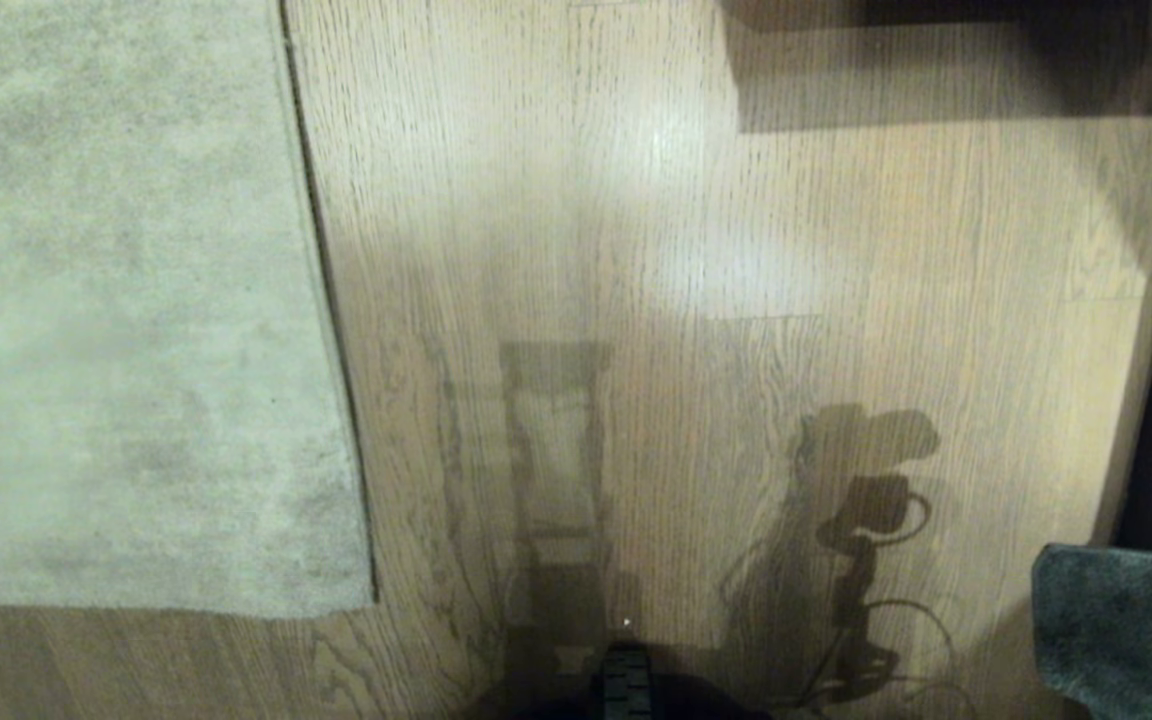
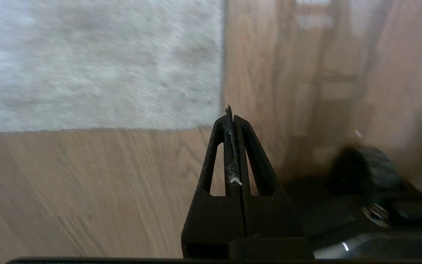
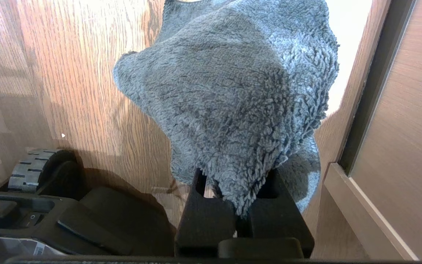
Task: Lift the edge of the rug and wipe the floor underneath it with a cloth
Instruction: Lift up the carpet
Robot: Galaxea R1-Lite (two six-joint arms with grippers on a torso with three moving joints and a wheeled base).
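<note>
Floor, wood-grain planks, fills most of the head frame. Rug lies flat at upper and middle left; the rug edge runs down to a square corner at lower left. Cloth shows at lower right, pinched in the right end effector, jaws closed on its fold. Left end effector fully closed, empty, lint on its fingertips, above bare floor near the rug corner.

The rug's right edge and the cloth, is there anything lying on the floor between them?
Nothing: in the head view only bare floor with the robot's shadows separates the rug edge from the cloth.
</note>
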